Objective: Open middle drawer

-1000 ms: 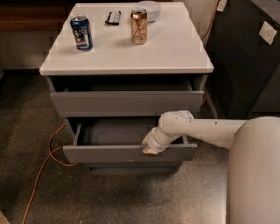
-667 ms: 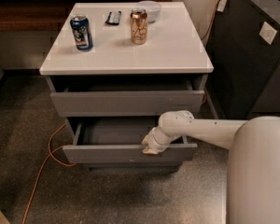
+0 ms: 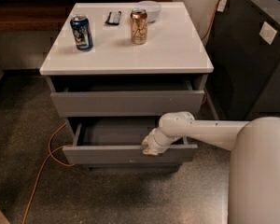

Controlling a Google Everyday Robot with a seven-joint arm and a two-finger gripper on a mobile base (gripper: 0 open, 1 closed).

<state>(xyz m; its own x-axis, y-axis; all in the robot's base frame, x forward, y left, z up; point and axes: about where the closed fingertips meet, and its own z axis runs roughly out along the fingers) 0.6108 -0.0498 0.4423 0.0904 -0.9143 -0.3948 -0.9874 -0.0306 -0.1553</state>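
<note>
The middle drawer is a flat grey handleless drawer. It stands pulled out from the cabinet, and its shallow grey tray shows, empty as far as I can see. My gripper is at the top edge of its front panel, right of centre, and touches the rim. My white arm reaches in from the right. The top drawer above is out a little.
The white cabinet top carries a blue can, a gold can, a small black object and a white bowl. An orange cable lies on the floor at the left. A dark cabinet stands at the right.
</note>
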